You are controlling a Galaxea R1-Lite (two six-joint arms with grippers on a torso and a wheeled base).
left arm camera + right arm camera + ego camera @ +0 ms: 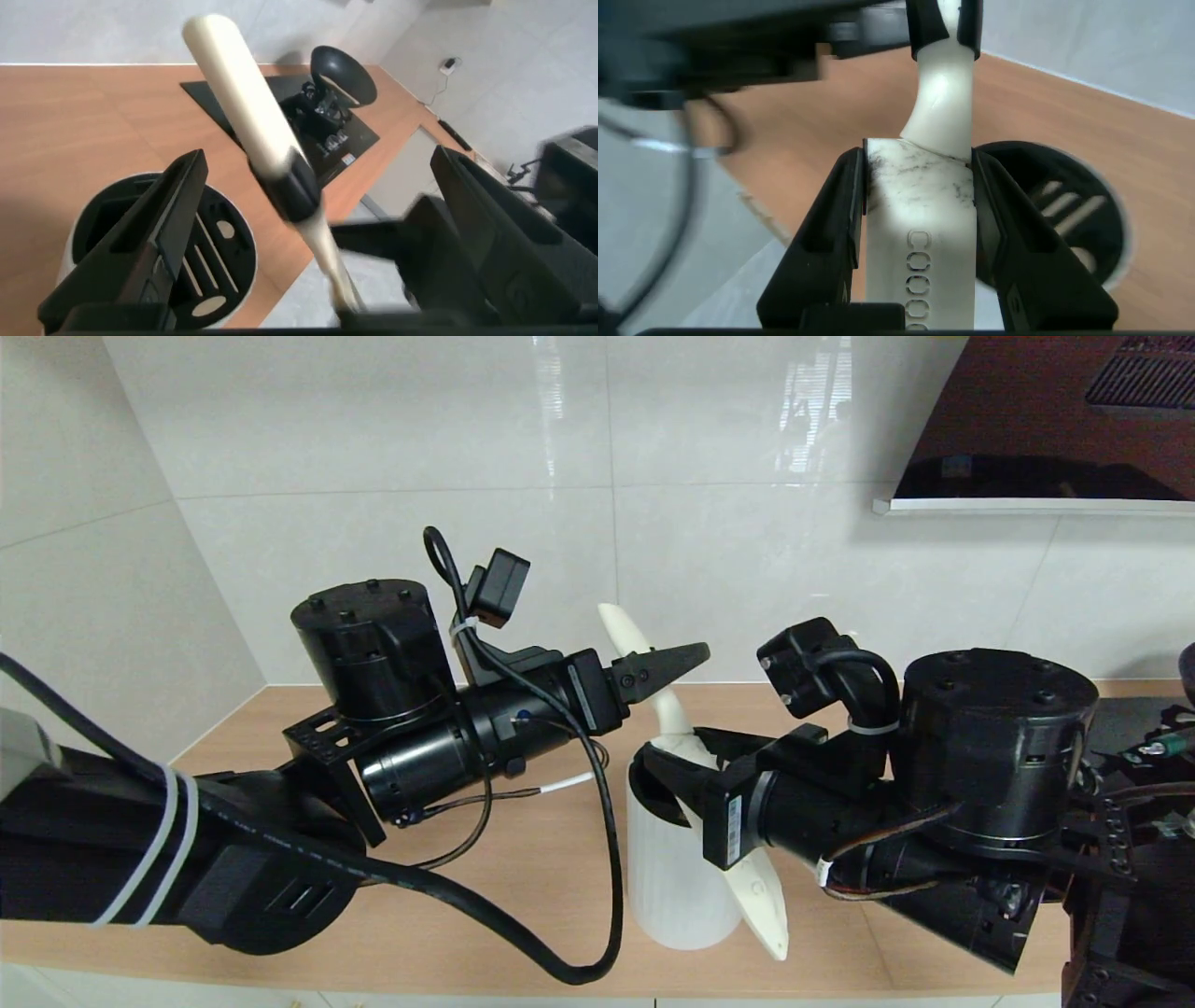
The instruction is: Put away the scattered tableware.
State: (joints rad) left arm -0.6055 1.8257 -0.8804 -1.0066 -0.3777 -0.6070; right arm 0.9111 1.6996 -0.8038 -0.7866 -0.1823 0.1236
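A white knife hangs tilted above the counter, handle up, blade low and in front of a white ribbed utensil holder [667, 877]. My right gripper [667, 765] is shut on the knife's wide blade [920, 196], fingers pressed against both edges. My left gripper [695, 658] sits higher, at the handle [234, 84]. In the left wrist view its fingers [140, 243] stand wide apart on either side of the handle. The holder's slotted opening [220, 247] lies below both grippers and also appears beside the blade [1064, 201].
The wooden counter [523, 859] runs to a white tiled wall behind. A black cooktop [280, 103] with a dark rounded utensil [341, 70] on it lies past the holder, on the robot's right. A dark range hood [1046, 420] hangs at upper right.
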